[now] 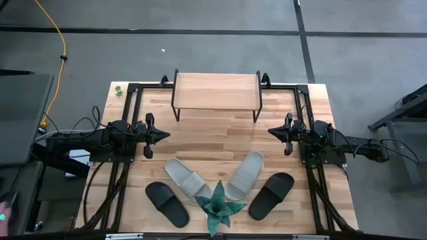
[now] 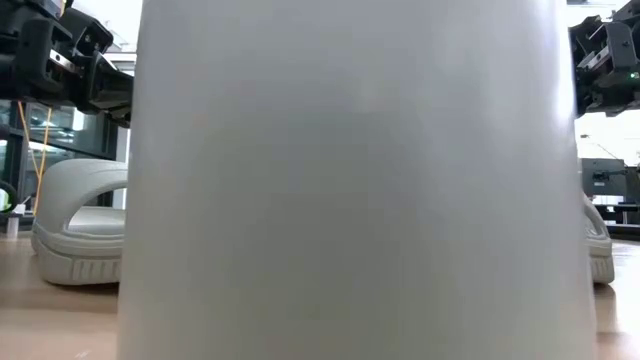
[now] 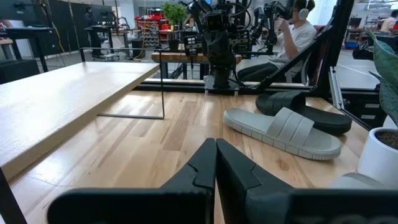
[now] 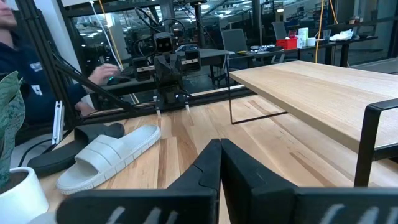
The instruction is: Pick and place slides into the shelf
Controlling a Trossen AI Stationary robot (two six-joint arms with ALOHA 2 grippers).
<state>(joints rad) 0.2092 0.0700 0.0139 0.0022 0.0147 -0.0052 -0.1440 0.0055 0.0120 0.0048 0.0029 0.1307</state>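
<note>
Four slides lie soles down on the near half of the table: two pale grey ones and two black ones. The shelf stands on thin dark legs at the far edge. My left gripper hovers left of centre, shut and pointing right. My right gripper faces it from the right, also shut. Both are between the shelf and the slides and touch nothing. The left wrist view shows a grey slide and a black slide.
A green spiky plant in a white pot stands between the slides at the near edge and blocks most of the low view. Dark frame rails run along both table sides. Bare wood lies between the grippers. A person sits beyond the table.
</note>
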